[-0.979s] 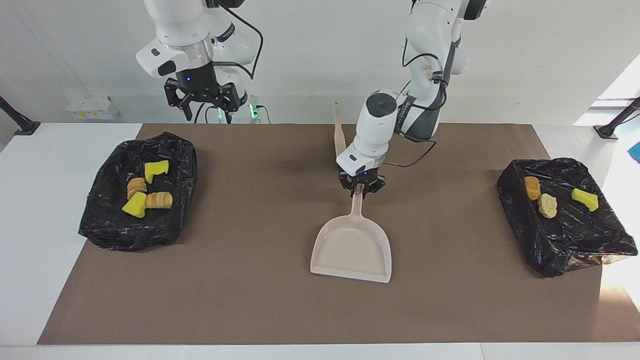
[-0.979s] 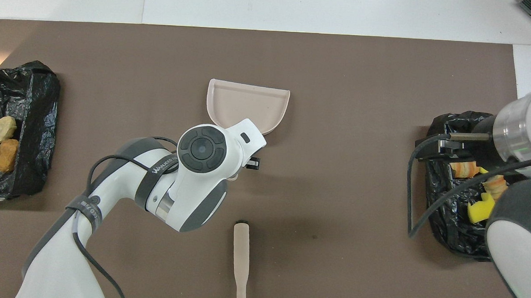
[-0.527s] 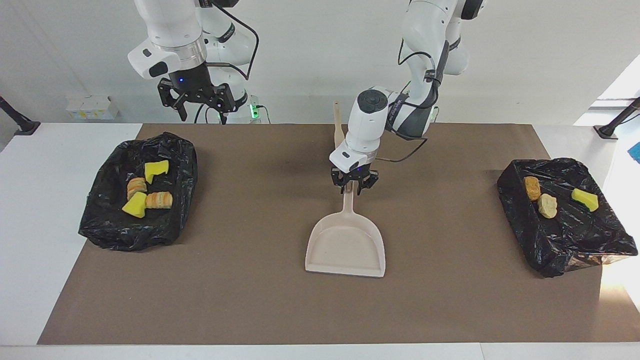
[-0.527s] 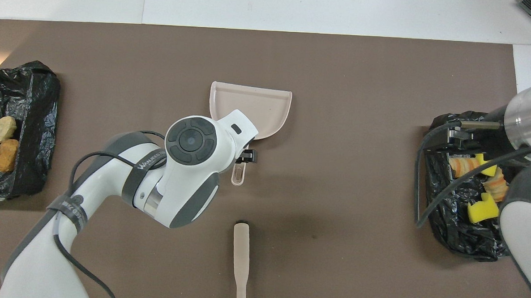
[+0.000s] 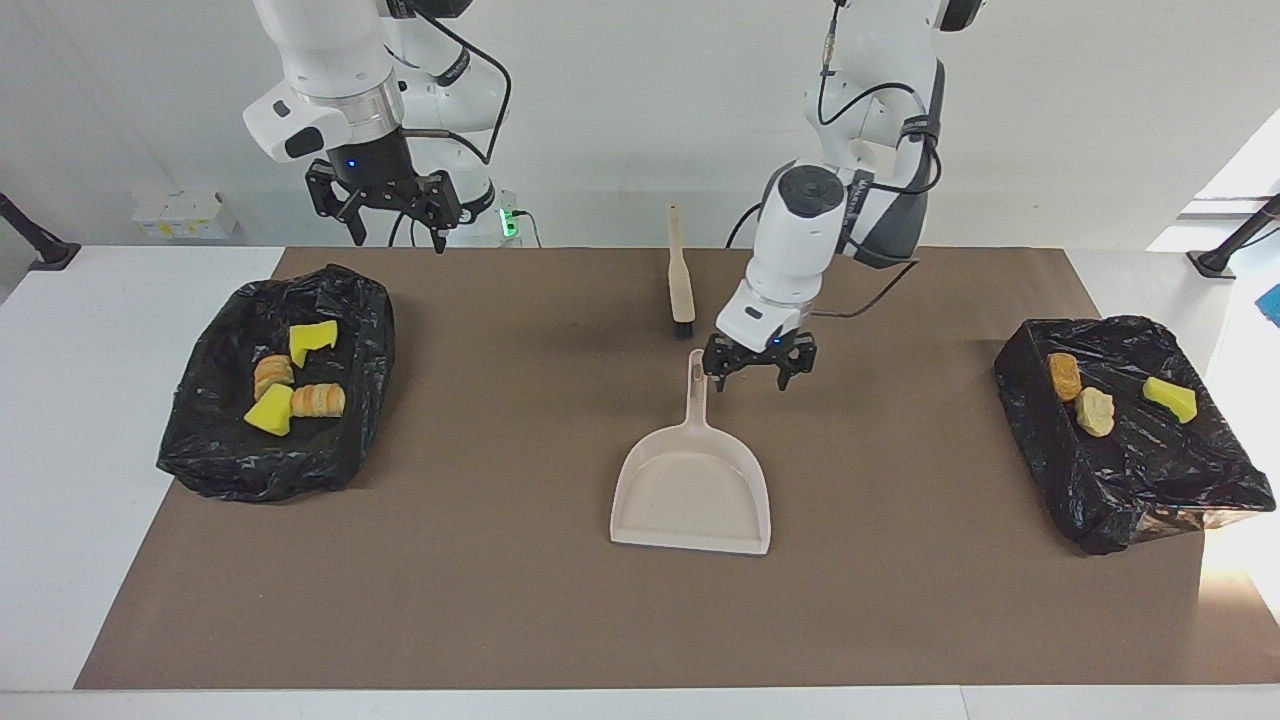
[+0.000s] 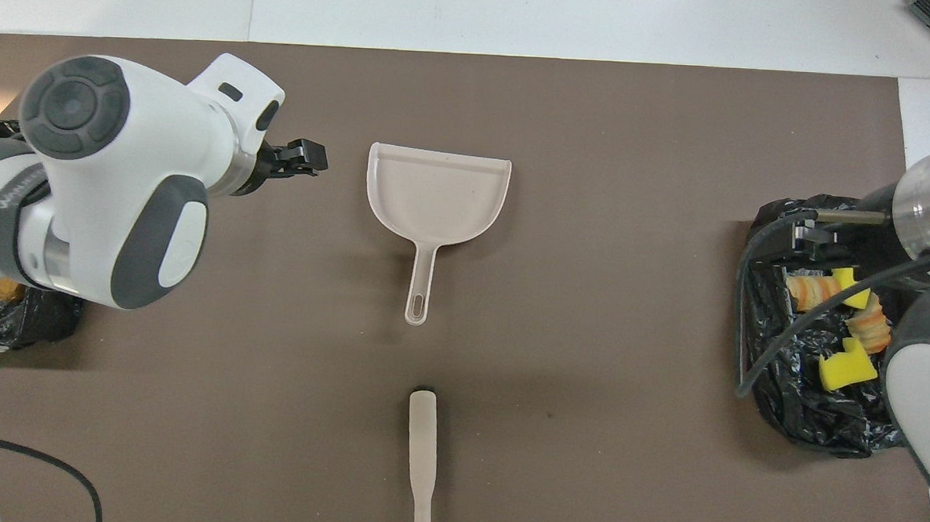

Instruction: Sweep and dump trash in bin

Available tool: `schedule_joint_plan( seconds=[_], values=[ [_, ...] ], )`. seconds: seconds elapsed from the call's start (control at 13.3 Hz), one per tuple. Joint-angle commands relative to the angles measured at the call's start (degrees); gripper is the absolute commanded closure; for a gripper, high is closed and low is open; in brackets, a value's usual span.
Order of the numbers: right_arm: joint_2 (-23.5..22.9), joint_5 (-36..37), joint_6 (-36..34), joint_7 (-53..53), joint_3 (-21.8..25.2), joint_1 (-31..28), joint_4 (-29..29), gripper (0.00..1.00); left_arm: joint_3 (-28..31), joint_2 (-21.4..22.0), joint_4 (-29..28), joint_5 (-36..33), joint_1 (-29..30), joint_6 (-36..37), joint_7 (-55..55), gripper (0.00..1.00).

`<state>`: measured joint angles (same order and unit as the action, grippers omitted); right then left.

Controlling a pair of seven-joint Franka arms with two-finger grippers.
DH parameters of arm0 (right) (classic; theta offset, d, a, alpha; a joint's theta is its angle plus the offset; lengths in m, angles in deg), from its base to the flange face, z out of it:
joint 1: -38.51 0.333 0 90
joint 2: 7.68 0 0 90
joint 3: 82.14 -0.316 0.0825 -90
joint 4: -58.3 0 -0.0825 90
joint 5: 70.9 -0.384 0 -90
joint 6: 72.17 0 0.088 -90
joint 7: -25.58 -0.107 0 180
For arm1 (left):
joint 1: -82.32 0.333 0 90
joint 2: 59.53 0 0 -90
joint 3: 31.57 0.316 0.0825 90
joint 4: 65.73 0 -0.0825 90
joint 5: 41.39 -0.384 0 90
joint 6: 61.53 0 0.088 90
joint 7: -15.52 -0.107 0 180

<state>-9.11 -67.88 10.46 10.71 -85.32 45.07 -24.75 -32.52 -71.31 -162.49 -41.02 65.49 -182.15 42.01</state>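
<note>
The trash lies in two black-lined bins. The bin point(image 5: 200, 440) at the right arm's end holds yellow sponge pieces point(image 5: 313, 338) and bread chunks point(image 5: 318, 400). The bin point(image 5: 1130, 480) at the left arm's end holds a brown chunk point(image 5: 1064, 375), a tan chunk point(image 5: 1095, 410) and a yellow sponge point(image 5: 1170, 398). The beige dustpan point(image 5: 690, 490) rests flat mid-mat with nothing in it. My left gripper point(image 5: 756, 380) hangs open over the mat beside the pan, holding nothing. My right gripper point(image 5: 395, 232) waits open, raised over the table edge by its bin.
The beige hand brush point(image 5: 681, 280) lies on the brown mat point(image 5: 500, 600), nearer to the robots than the dustpan point(image 6: 437, 189). In the overhead view the left arm point(image 6: 107, 183) covers most of the bin at its end.
My left gripper opened and let go of the dustpan's handle, then lifted and swung toward the left arm's end. The dustpan stays on the mat. The right gripper rose slightly.
</note>
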Motion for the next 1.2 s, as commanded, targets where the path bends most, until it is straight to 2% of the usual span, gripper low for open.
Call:
schedule_joint_plan(
  seconds=[0.0,0.3,0.45,0.6,0.75,0.9,1.13],
  values=[
    [-0.78,-1.60,-1.07,1.95,0.02,-0.49,1.57,0.00,-0.54,-0.26,4.98,0.86,4.34,6.42,-7.38,0.00],
    [-0.69,-3.11,-0.90,1.78,0.28,-1.64,1.48,0.00,-0.28,0.09,9.90,0.77,9.87,17.58,-17.58,0.00],
    [-0.60,-3.11,-0.89,1.86,0.28,-1.81,1.39,0.00,-0.02,4.11,9.05,0.95,11.90,20.76,-22.35,0.00],
    [-0.43,-3.11,-0.89,1.86,0.28,-1.81,1.13,0.00,0.07,8.07,6.68,0.95,12.87,24.09,-22.36,0.00],
    [-0.34,-3.11,-0.98,1.69,0.37,-1.90,1.04,0.00,0.33,10.63,5.17,0.95,14.35,24.90,-23.84,0.00],
    [-0.34,-3.02,-0.98,1.69,0.28,-3.47,0.95,0.00,0.34,11.86,5.17,0.95,14.81,26.73,-28.32,0.00],
    [-0.34,-3.02,-0.98,1.69,0.37,-5.67,0.78,0.00,0.34,12.40,5.17,0.95,14.90,27.54,-28.25,0.00]
  ],
)
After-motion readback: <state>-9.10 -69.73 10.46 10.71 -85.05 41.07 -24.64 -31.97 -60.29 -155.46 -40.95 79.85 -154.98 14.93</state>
